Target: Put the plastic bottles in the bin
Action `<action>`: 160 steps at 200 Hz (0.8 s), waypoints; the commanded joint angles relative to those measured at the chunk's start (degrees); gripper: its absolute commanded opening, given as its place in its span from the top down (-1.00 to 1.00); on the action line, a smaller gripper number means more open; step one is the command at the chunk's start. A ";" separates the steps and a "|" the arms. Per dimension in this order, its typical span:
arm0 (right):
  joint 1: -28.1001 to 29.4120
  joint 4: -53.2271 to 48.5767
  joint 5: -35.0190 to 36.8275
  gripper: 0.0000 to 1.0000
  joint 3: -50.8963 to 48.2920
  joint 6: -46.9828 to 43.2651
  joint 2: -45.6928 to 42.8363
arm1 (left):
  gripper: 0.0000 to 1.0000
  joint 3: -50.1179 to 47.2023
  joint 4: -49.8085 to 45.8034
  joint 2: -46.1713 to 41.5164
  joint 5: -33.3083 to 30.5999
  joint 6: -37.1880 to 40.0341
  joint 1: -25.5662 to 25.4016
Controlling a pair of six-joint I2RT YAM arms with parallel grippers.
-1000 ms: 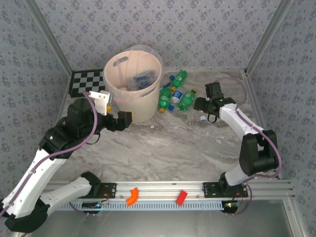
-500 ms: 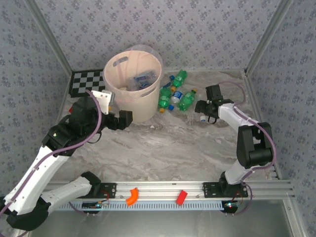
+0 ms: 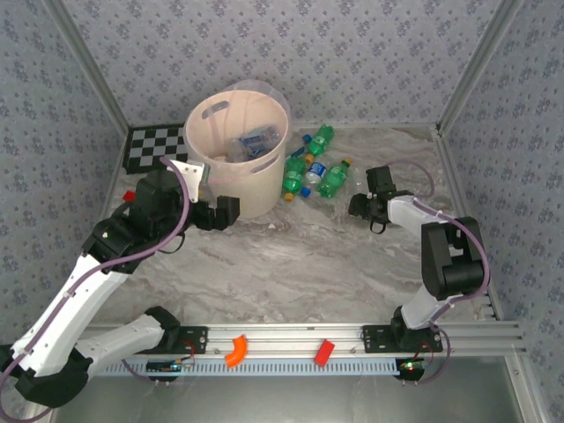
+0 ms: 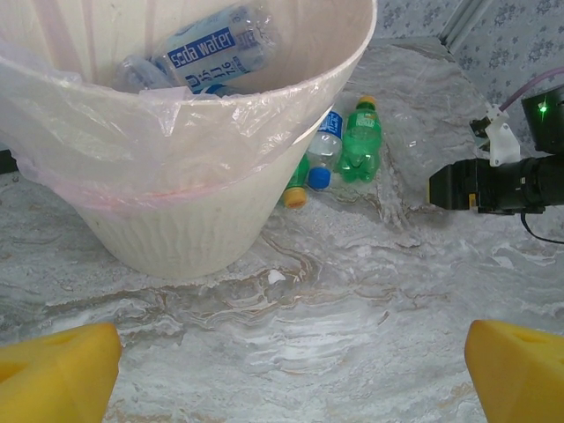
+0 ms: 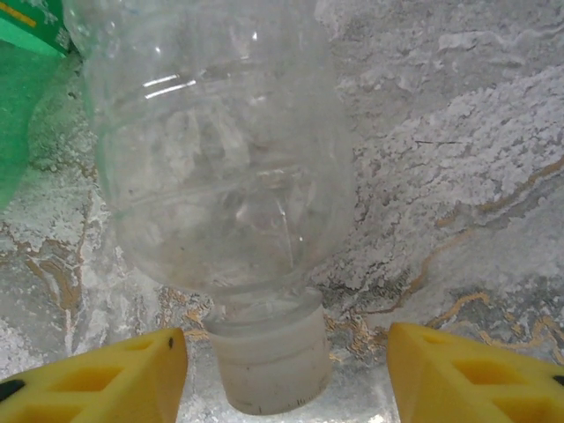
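A clear plastic bottle [image 5: 220,150] lies on the marble table with its white cap [image 5: 269,370] toward my right wrist camera. My right gripper [image 5: 282,379] is open, one yellow finger on each side of the cap with gaps between. From above, my right gripper [image 3: 359,204] sits low, just right of a cluster of green bottles [image 3: 295,174] and a blue-labelled one [image 3: 315,169]. The pale bin [image 3: 238,150] holds a "Soda water" bottle [image 4: 211,48] among others. My left gripper [image 3: 225,212] hovers open and empty beside the bin's front; its fingers [image 4: 57,370] frame bare table.
A checkerboard sheet [image 3: 150,145] lies left of the bin. A green bottle [image 4: 361,145] and a blue-capped one [image 4: 328,132] rest against the bin's right side. Orange [image 3: 234,350] and red [image 3: 324,352] blocks sit on the front rail. Patterned walls enclose the table.
My right gripper has moved in low onto the clear bottle's cap end and its jaws have narrowed. My left arm has shifted slightly toward the bin.
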 commanded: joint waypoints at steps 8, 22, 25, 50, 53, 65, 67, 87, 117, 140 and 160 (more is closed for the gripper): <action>0.03 1.59 -0.79 -0.17 -0.56 0.07 1.10 | -1.00 2.36 -0.55 -0.25 -0.09 -0.20 -0.41; 0.00 1.97 -0.94 -0.15 -0.44 0.02 1.38 | -0.99 2.39 -0.62 -0.19 -0.08 -0.21 -0.37; 0.10 2.05 -1.04 -0.14 -0.44 -0.05 1.39 | -1.00 2.42 -0.62 -0.13 -0.13 -0.21 -0.37; 0.05 2.17 -1.04 -0.06 -0.35 -0.27 1.97 | -0.99 2.52 -0.65 0.11 0.08 -0.25 -0.41; 0.06 2.14 -1.02 -0.05 -0.35 -0.24 2.07 | -1.00 2.50 -0.65 0.18 0.08 -0.21 -0.38; 0.10 2.18 -1.05 -0.04 -0.25 -0.28 2.34 | -1.00 2.66 -0.64 0.20 0.25 -0.29 -0.36; 0.12 2.17 -1.06 -0.04 -0.21 -0.28 2.31 | -1.00 2.66 -0.65 0.21 0.32 -0.29 -0.39; 0.14 1.96 -1.12 -0.04 -0.13 -0.60 2.39 | -0.99 2.39 0.05 0.31 0.52 -0.29 -0.45; 0.38 2.42 -0.68 -0.05 -0.07 -0.44 2.74 | -0.99 4.56 -1.51 1.91 0.56 -0.29 -0.45; 0.49 2.92 -0.85 -0.04 0.07 -0.41 3.52 | -1.00 4.77 -1.66 1.74 0.50 -0.55 -0.45; 0.61 2.81 -0.73 -0.03 0.14 -0.38 4.06 | -1.00 3.86 -1.18 0.97 0.43 -0.99 -0.39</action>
